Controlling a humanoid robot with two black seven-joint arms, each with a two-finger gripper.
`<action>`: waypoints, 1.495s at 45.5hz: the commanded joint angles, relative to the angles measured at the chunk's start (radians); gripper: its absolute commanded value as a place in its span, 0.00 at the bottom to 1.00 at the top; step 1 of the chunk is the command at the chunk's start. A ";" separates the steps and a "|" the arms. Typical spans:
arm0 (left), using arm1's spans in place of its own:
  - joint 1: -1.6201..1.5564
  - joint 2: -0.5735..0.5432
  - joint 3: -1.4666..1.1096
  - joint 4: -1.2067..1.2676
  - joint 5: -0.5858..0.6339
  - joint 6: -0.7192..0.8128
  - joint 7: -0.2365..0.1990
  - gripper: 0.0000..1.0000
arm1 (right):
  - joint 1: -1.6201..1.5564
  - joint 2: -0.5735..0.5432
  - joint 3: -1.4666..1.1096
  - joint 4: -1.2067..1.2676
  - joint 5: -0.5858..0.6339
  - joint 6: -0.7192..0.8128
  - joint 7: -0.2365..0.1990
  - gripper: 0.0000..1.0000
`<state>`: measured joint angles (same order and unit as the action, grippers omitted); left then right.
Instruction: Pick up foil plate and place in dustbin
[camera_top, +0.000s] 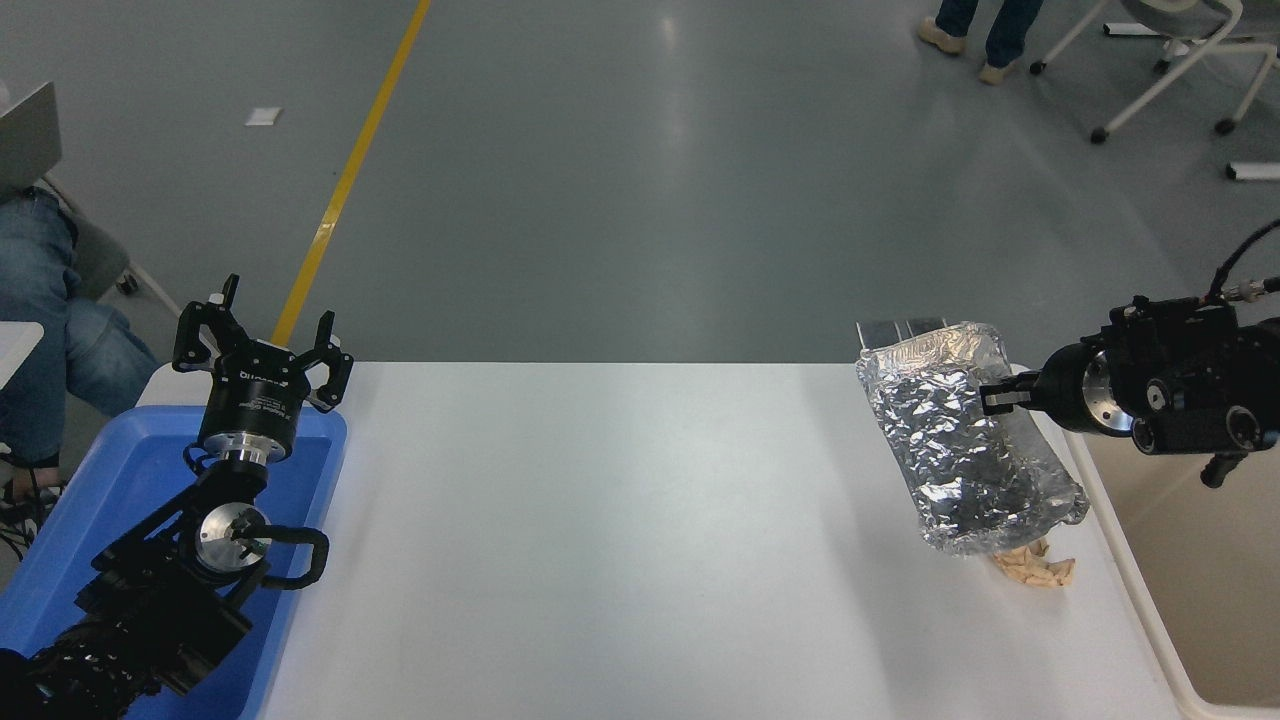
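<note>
1. The right gripper pinches the right long edge of the foil plate, fingers pressed onto the rim. The plate hangs clear of the white table over its far right corner, tilted, near end drooping.
2. The dustbin stands just right of the table, its rim alongside the table's edge, mouth open and unobstructed.
3. Risk: the grip sits on one thin, wrinkly edge, so the foil could likely bend or tear and slip out during a quick swing.
4. Risk: the drooping near end hangs low, above a small tan paper wad; it might snag the bin rim if carried across without more height.
5. Room: open air lies between plate and bin, with only the tan paper wad on that side of the table.
6. The left gripper is parked far left over the blue tub, fingers spread, well apart from the work.
</note>
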<state>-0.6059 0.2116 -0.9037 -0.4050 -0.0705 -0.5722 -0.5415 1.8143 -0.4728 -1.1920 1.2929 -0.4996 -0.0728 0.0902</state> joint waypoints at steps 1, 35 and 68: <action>0.000 0.000 -0.001 0.000 0.000 0.000 0.000 0.99 | 0.203 -0.115 0.109 0.034 0.007 0.200 -0.001 0.00; 0.000 0.000 0.000 0.000 0.000 0.000 0.000 0.99 | 0.134 -0.167 0.141 -0.225 0.150 0.255 -0.010 0.00; 0.000 0.000 0.000 0.000 0.000 0.000 0.000 0.99 | -0.608 -0.159 0.144 -0.896 0.705 0.255 -0.018 0.00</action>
<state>-0.6059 0.2117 -0.9038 -0.4049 -0.0707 -0.5722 -0.5415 1.4131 -0.6290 -1.0496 0.5461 0.0665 0.1826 0.0755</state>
